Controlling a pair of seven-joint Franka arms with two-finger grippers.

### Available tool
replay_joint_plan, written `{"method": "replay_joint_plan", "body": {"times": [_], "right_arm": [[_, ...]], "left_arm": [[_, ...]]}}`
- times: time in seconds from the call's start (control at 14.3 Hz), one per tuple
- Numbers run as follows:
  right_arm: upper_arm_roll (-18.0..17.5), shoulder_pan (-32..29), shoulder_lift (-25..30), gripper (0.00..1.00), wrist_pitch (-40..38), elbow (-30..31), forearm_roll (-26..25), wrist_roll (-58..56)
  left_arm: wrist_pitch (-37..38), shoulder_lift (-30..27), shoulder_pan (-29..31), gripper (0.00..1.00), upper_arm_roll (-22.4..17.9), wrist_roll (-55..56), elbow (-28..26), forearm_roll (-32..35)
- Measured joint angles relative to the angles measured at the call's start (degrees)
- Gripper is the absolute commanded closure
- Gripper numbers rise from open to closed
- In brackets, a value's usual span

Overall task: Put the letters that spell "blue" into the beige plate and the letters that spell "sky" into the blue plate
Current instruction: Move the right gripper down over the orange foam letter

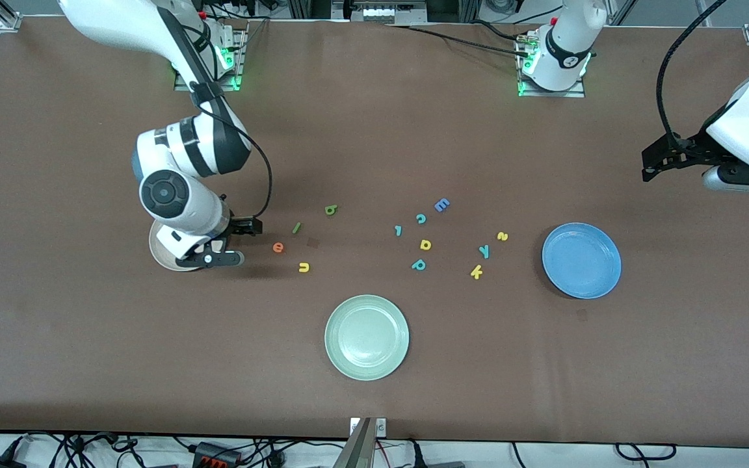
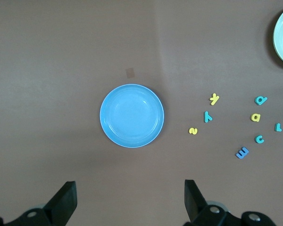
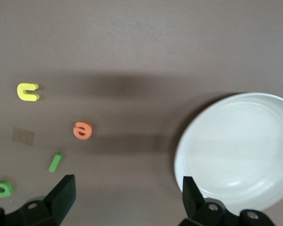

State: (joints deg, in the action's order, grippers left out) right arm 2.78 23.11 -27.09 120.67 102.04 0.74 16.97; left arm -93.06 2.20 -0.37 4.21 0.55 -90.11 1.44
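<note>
beige plate (image 3: 236, 150) under right fingers (image 3: 63, 195) | orange e (image 1: 278, 247) beside rim

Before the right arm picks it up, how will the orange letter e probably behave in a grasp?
The orange letter e lies flat and looks thin, so it probably weighs little and may slide on the brown table instead of lifting. It looks like soft foam, so it may squash or bend. Flat, it should not roll.
</note>
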Motion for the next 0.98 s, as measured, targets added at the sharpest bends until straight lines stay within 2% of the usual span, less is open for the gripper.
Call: {"method": "replay_joint_plan", "body": {"times": [0.42,0.98], "right_arm": [[0.0,2.8,-4.5,0.0,9.2,-0.1,0.7,0.3],[0.0,3.0,-5.7,0.0,10.7,-0.1,0.7,0.3]], "left_arm": [[0.0,0.0,0.0,0.0,0.0,0.0,0.0,0.0],[0.0,0.0,0.0,0.0,0.0,0.0,0.0,0.0]]}}
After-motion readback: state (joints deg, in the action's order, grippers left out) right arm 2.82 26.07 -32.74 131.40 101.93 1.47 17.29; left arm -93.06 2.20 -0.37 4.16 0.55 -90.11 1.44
